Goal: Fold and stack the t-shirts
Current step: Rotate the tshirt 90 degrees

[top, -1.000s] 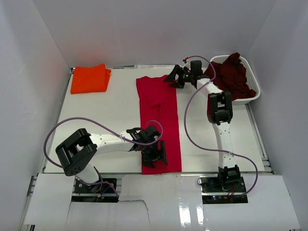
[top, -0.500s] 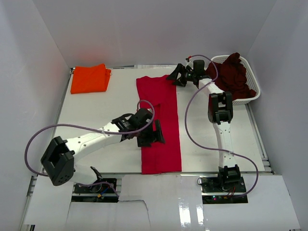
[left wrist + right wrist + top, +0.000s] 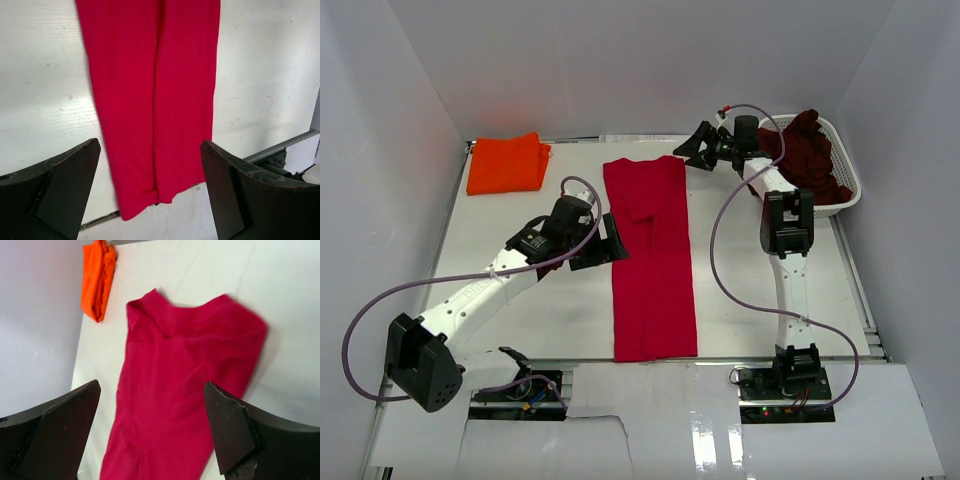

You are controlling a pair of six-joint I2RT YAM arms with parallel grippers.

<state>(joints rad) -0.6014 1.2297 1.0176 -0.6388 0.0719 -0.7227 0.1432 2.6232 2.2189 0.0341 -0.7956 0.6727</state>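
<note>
The crimson red t-shirt (image 3: pixel 652 255) lies flat on the table as a long narrow strip, folded lengthwise; it also shows in the left wrist view (image 3: pixel 150 90) and the right wrist view (image 3: pixel 185 390). The orange t-shirt (image 3: pixel 506 163) lies folded at the back left and shows in the right wrist view (image 3: pixel 98 280). The dark maroon t-shirt (image 3: pixel 807 155) is heaped in the basket. My left gripper (image 3: pixel 610 242) is open and empty, just left of the red shirt's middle. My right gripper (image 3: pixel 698 150) is open and empty, above the table near the red shirt's far right corner.
The white lattice basket (image 3: pixel 850 190) stands at the back right. White walls close in the table on three sides. A metal rail runs along the table's near edge (image 3: pixel 280 147). Purple cables loop from both arms.
My left gripper has moved from the red shirt's near end up and to the left, off the cloth. My right gripper has shifted slightly right, away from the shirt's collar end. The shirt lies still.
</note>
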